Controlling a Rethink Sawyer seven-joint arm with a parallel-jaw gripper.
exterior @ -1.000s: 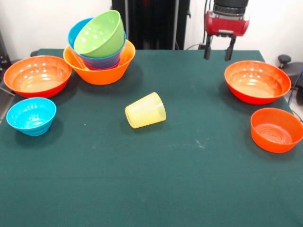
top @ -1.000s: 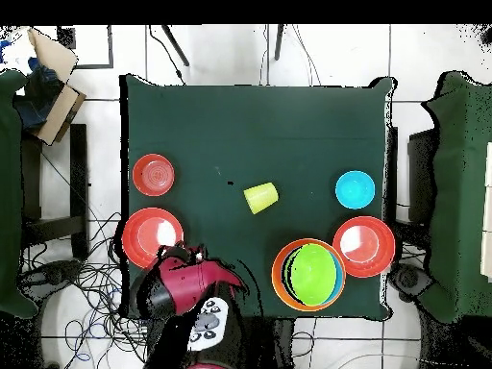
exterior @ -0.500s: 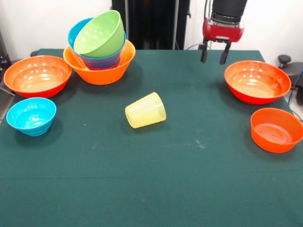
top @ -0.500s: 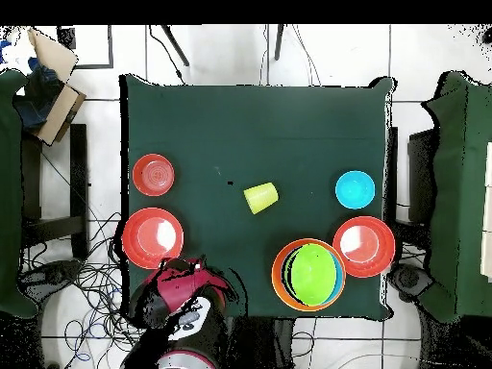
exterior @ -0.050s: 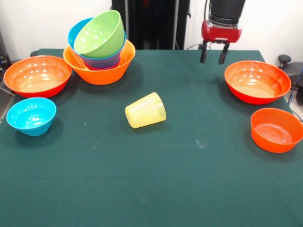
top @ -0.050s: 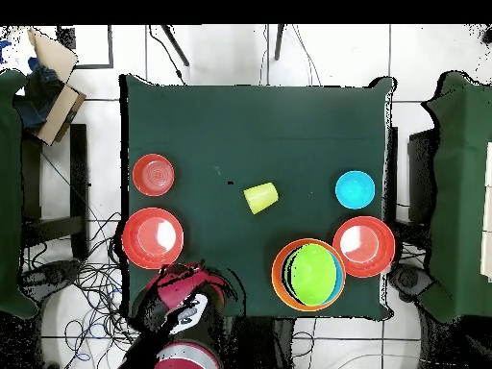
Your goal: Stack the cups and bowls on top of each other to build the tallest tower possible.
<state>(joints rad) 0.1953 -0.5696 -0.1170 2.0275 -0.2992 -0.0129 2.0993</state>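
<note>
The pale-yellow cup [exterior @ -0.050s: 145,110] [top @ -0.050s: 260,197] lies on its side near the table's middle. The tower [exterior @ -0.050s: 100,47] [top @ -0.050s: 308,274] is a large light-orange bowl holding blue and purple bowls, with a lime green bowl [exterior @ -0.050s: 99,34] tilted on top. Loose bowls stand around it: a red-orange one [exterior @ -0.050s: 37,75] [top @ -0.050s: 364,246], a cyan one [exterior @ -0.050s: 31,115] [top @ -0.050s: 355,189], a large red-orange one [exterior @ -0.050s: 257,81] [top @ -0.050s: 153,237] and a small orange one [exterior @ -0.050s: 276,129] [top @ -0.050s: 153,174]. My gripper [exterior @ -0.050s: 213,52] [top @ -0.050s: 183,281] hangs open and empty above the table's far edge, left of the large red-orange bowl.
The green table [exterior @ -0.050s: 156,179] [top @ -0.050s: 288,125] ends close behind the gripper. A cardboard box [top @ -0.050s: 53,82] sits on a side table beyond the table's edge. Cables lie on the floor [top @ -0.050s: 86,279] near the robot's base.
The gripper has drawn back toward the robot's base and shifted a little away from the large red-orange bowl. The cup and bowls have not moved.
</note>
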